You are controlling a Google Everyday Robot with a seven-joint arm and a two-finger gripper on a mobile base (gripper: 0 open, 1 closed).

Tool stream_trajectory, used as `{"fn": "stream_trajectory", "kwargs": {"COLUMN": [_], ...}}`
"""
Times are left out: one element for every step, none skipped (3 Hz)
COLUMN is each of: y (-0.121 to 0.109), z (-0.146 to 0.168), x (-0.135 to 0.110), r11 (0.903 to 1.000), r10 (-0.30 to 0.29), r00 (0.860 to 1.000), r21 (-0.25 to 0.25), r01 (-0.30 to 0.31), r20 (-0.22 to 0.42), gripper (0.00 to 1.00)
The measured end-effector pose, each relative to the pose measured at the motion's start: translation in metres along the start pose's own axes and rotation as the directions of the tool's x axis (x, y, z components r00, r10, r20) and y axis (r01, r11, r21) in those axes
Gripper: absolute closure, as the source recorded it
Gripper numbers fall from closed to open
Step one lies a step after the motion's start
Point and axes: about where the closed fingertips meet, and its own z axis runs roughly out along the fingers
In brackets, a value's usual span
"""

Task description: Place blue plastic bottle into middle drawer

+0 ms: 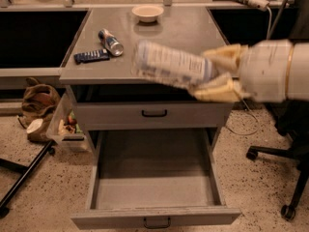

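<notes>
The blue plastic bottle [169, 65], clear with a pale printed label, lies sideways in the air in front of the tabletop's front edge. My gripper [218, 74] comes in from the right, and its cream fingers [223, 56] are shut on the bottle's right end. The middle drawer [154, 190] is pulled wide open below, its grey inside bare, with a dark loop handle [157, 222] on its front. The bottle hangs above and slightly behind the drawer's opening.
A shallower closed drawer [154, 113] with a black handle sits above the open one. On the tabletop [193, 30] are a small can [111, 41], a dark blue wrapped snack bar and a white bowl [147, 12]. Bags [41, 108] lie on the floor at left; a chair base [289, 178] stands at right.
</notes>
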Motion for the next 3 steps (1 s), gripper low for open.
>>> {"fn": "stream_trajectory", "kwargs": {"y": [0.065,0.08,0.079], "z": [0.026,0.032,0.032], "x": [0.051,0.057,0.056], "r11": [0.9831,0.9784,0.9788], "r10": [0.169,0.182,0.18], "r00": [0.985,0.983,0.984], "r21": [-0.075,-0.102,-0.101], "r01": [-0.167,-0.18,-0.179], "r20": [0.019,0.009,0.01], "gripper": [1.0,1.0,1.0]}}
